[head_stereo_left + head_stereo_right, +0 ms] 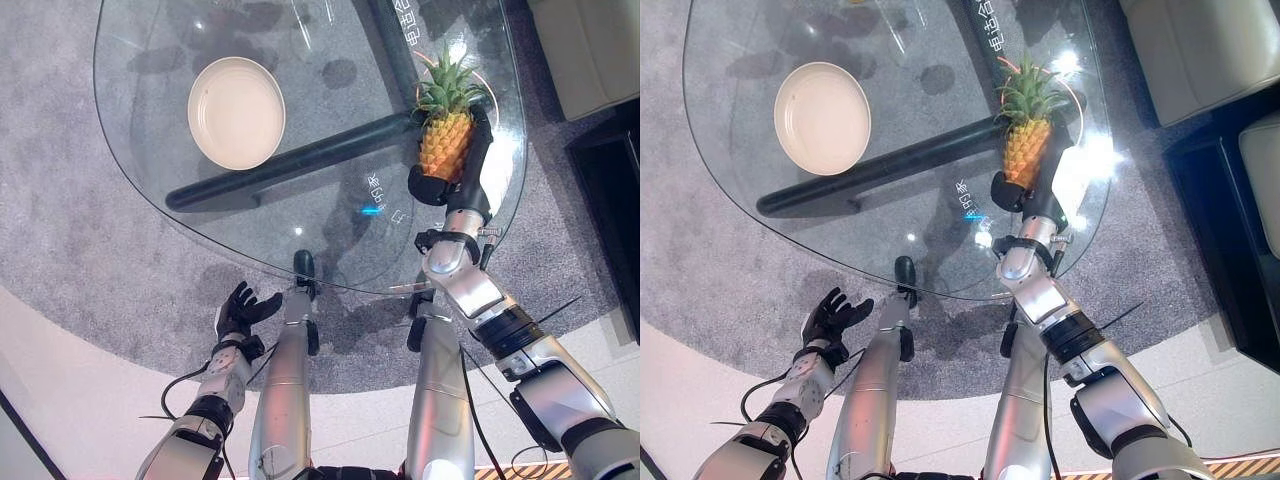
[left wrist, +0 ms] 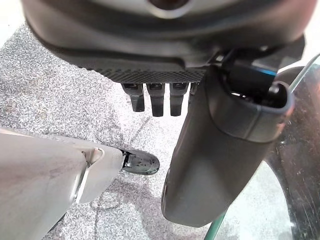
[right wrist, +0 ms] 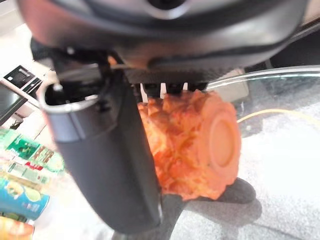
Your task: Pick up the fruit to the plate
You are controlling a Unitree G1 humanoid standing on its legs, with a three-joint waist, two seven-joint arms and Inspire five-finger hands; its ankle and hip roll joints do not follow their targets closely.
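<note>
Orange and green, the pineapple (image 1: 445,140) sat in our right hand (image 1: 462,172) over the right part of the glass table (image 1: 330,215), well apart from the cream plate (image 1: 236,111) lying bare on the table's left part. We had the fingers nearly straight along the right side of the fruit and the thumb (image 3: 107,160) pressed along its near side. Our right wrist view gave us the pineapple's flat cut base, which the head views hid. Our left hand (image 1: 240,308) hung below the table edge, over the grey carpet (image 1: 90,260), fingers loosely spread and holding nothing.
</note>
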